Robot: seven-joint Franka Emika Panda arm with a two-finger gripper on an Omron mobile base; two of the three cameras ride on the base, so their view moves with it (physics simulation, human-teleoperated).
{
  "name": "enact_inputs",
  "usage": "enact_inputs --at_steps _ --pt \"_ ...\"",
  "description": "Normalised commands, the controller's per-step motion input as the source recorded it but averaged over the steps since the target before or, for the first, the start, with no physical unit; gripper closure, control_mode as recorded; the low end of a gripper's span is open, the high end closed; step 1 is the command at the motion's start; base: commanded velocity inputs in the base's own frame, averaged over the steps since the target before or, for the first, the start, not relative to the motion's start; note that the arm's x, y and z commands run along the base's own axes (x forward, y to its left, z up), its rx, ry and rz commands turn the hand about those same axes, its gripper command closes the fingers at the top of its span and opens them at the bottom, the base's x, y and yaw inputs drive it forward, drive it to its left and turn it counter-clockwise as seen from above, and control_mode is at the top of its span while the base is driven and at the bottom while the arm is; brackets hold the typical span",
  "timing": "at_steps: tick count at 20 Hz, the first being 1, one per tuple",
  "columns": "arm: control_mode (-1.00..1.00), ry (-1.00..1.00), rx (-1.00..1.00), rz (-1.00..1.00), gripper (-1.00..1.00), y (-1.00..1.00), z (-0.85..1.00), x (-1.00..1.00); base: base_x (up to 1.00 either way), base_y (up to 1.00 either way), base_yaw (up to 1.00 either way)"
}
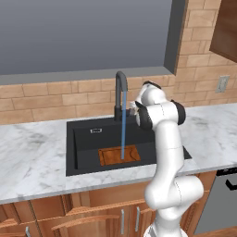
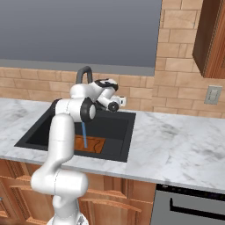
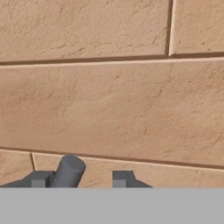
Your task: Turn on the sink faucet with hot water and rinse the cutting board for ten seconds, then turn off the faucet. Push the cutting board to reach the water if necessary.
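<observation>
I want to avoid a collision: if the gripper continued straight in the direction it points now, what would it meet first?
Most likely the brick wall behind the sink; the gripper faces it squarely. The grey faucet lever sits beside one fingertip, apparently not ahead.

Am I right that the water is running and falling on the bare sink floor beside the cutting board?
Not quite. The water is running from the faucet, but it lands on the cutting board itself, not the bare floor of the sink. The left base view shows this.
</observation>
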Motion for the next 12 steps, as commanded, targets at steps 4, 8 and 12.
enact_inputs --at_steps 4,8,12 --pt "-1.00 0.00 0.00 0.00 1.00 -0.87 0.00 -0.05 0.00 0.00 0.00" --pt "-1.00 0.00 0.00 0.00 1.00 -0.82 0.00 -0.34 0.00 0.00 0.00" --pt "-1.00 0.01 0.00 0.00 1.00 -0.80 0.00 -0.57 0.00 0.00 0.00"
